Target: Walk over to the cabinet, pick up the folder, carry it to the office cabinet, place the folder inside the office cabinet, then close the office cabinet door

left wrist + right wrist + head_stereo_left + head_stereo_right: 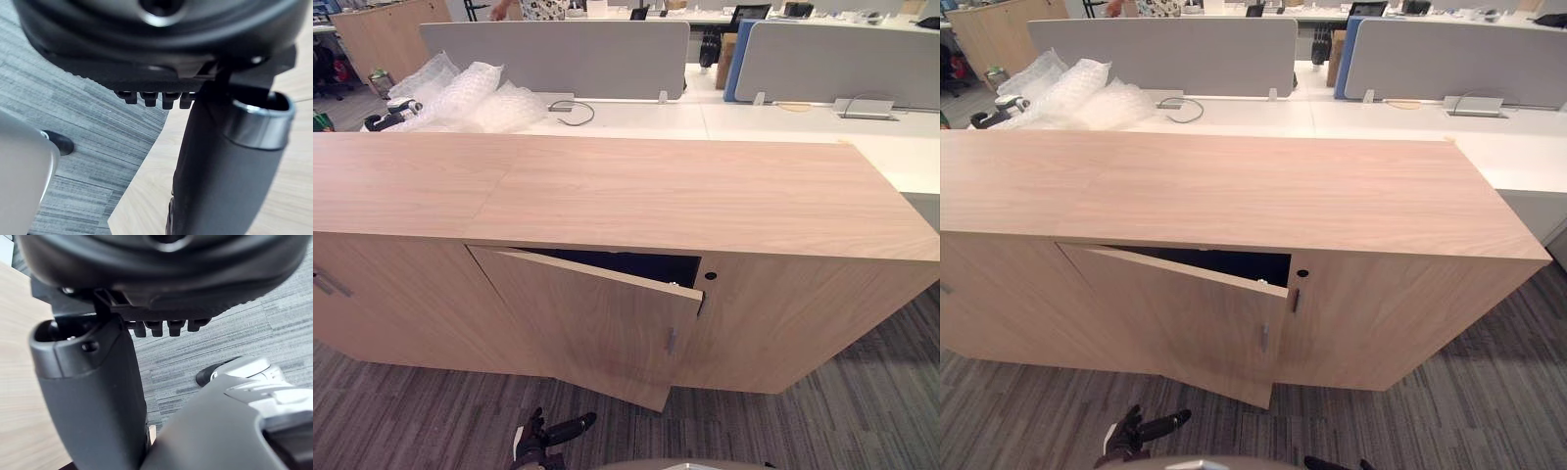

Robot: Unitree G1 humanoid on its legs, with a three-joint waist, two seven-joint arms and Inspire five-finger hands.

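Stands facing cabinet (705,196) with door (597,323) ajar on a dark gap, hangs left hand (536,439) and right hand (93,396) low over carpet (411,411), relaxed open and empty, with folder judged already inside though hidden in the dark, likely readying a push to shut door.

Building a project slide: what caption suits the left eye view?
Wooden office cabinet with one door ajar; left robot hand hangs low over grey carpet.
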